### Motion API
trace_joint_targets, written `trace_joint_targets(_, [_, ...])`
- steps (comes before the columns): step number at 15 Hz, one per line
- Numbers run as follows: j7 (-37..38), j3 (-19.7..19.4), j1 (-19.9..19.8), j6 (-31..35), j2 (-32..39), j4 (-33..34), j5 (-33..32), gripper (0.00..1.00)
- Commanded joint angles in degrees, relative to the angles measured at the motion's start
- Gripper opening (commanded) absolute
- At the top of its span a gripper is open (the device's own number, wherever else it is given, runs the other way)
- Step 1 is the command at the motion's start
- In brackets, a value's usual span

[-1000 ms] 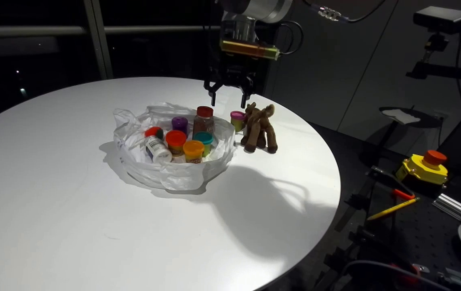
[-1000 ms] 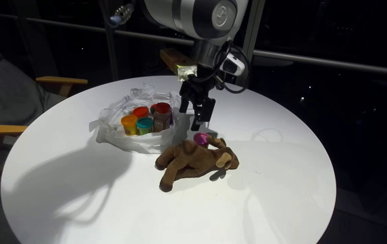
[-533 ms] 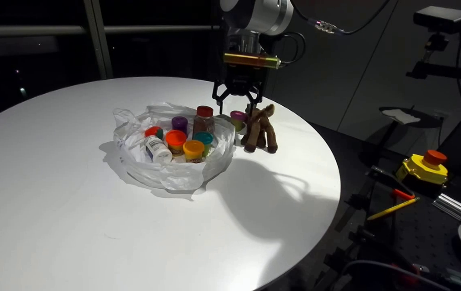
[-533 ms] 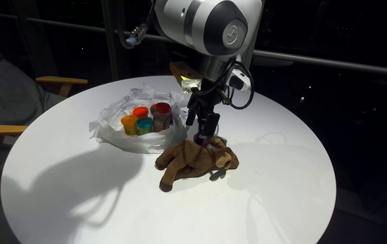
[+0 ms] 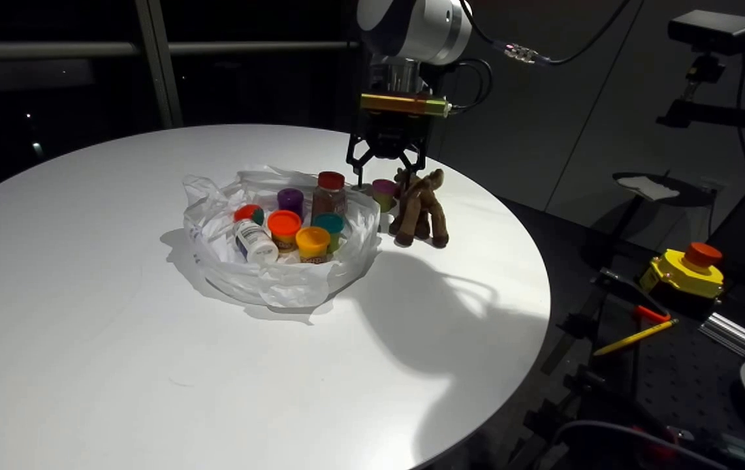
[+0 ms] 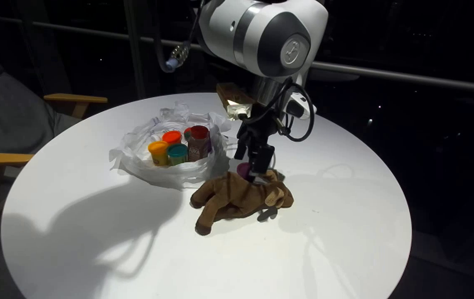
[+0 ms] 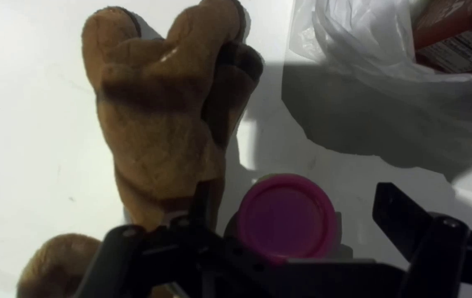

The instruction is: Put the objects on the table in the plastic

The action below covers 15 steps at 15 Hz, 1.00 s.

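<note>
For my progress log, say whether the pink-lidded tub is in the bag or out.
Out: the pink-lidded tub stands on the table, which shows between it and the bag.

You are working in what looks like a robotics lab: in both exterior views your robot arm (image 6: pixel 274 41) hangs over a round white table (image 5: pixel 117 365). Past its right-hand edge in an exterior view you have a black board (image 5: pixel 679 385) dotted with holes, a yellow box (image 5: pixel 685 275) with a red push-button (image 5: pixel 702 254), a pencil (image 5: pixel 636 337), a ribbed metal bar (image 5: pixel 738 335) and, higher up, a camera-like device (image 5: pixel 718 32). Off the table's left-hand edge in an exterior view, a grey armchair (image 6: pixel 12 110) with wooden armrests (image 6: pixel 74 98) looks more like lounge furniture. Behind your table run dark glass panes (image 6: pixel 436 174) in metal frames (image 5: pixel 158 72).
</note>
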Motion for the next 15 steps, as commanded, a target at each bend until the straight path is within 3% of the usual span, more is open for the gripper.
trace_joint_targets(1, [-0.5,0.5,-1.3,-1.0,2.3,3.8,2.2,1.0])
trace_joint_targets(2, [-0.6,0.6,-1.5,-0.9,2.4,4.1,2.7,0.75])
trace_joint_targets(3, [-0.6,0.6,-1.6,-1.0,2.2,4.1,2.9,0.75])
trace_joint_targets(9, [-0.3,0.0,-1.2,-0.7,-0.7,1.4,2.3,0.28])
trace_joint_targets(11, [-0.3,0.0,-0.7,-0.8,-2.5,0.3,1.9,0.28])
trace_joint_targets(15, [1.9,0.3,4.1,0.4,-8.9,-3.4,-0.2,0.28])
